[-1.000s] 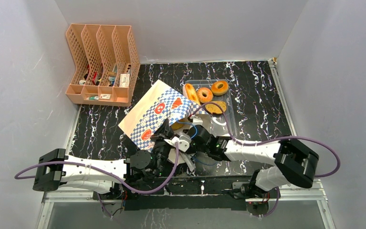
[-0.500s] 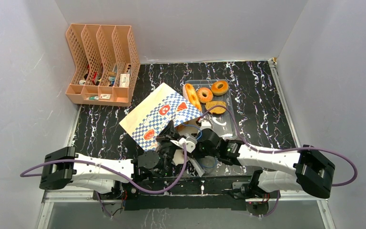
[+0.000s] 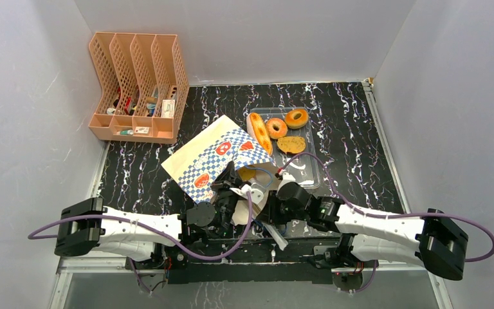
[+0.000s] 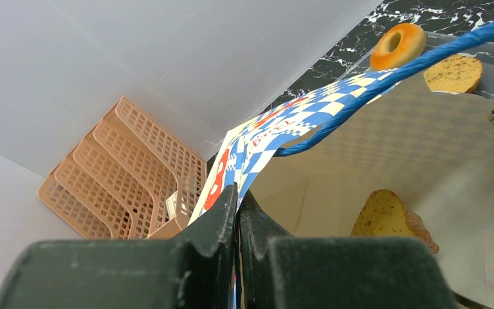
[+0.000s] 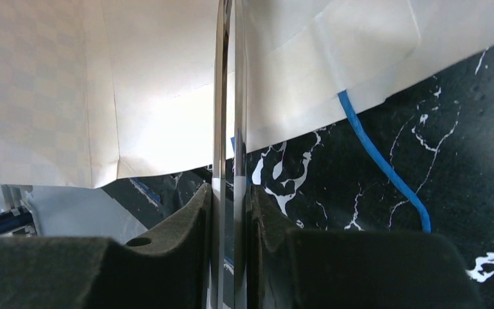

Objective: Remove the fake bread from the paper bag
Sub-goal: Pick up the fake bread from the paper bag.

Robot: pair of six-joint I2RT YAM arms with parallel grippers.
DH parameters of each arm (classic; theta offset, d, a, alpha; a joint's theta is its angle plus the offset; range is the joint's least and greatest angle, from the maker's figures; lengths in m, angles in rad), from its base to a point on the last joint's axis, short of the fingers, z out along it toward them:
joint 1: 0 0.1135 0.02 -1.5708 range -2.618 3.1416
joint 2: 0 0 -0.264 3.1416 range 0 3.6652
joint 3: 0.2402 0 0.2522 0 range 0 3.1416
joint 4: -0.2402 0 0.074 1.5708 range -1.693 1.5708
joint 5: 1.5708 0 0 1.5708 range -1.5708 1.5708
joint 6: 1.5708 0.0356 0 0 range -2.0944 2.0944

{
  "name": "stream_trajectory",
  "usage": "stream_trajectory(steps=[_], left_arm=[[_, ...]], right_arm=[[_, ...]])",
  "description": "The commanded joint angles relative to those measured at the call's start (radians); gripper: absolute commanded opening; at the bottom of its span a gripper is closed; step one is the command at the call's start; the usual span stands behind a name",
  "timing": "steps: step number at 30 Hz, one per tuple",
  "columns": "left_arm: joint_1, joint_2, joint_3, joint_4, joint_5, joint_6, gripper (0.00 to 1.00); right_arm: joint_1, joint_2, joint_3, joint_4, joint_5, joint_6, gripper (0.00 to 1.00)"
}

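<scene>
The paper bag (image 3: 213, 153) lies tilted on the table with its mouth toward the arms. My left gripper (image 3: 230, 185) is shut on its checkered rim (image 4: 252, 168), holding the mouth up. Inside lies a golden bread piece with a brown crust (image 4: 389, 219), also seen at the mouth from above (image 3: 247, 172). My right gripper (image 3: 265, 207) is shut on the thin metal tongs (image 5: 229, 116), their tips inside the bag's mouth (image 5: 167, 96). On the clear tray (image 3: 305, 172) lie a long loaf (image 3: 258, 132), two glazed rings (image 3: 276, 127) (image 3: 296, 118) and a toast slice (image 3: 291, 144).
A peach mesh file organizer (image 3: 138, 87) stands at the back left and shows in the left wrist view (image 4: 128, 167). The bag's blue cord handle (image 5: 381, 164) trails on the black marbled table. Grey walls close in three sides. Purple cables loop over the arms.
My right arm has pulled back toward the near edge and right, drawing the tongs partly out from the bag's mouth. The bag, held by my left gripper, has shifted slightly right.
</scene>
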Motion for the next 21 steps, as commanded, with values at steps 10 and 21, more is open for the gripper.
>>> stream_trajectory(steps=[10,21], left_arm=[[0.048,0.026,0.054,0.012,0.004,-0.014,0.00],[0.129,0.013,0.050,-0.049,0.060,-0.091,0.00]], right_arm=[[-0.011,-0.062,0.052,-0.099,-0.021,-0.010,0.25],[-0.048,-0.213,0.032,-0.228,0.000,0.037,0.25]])
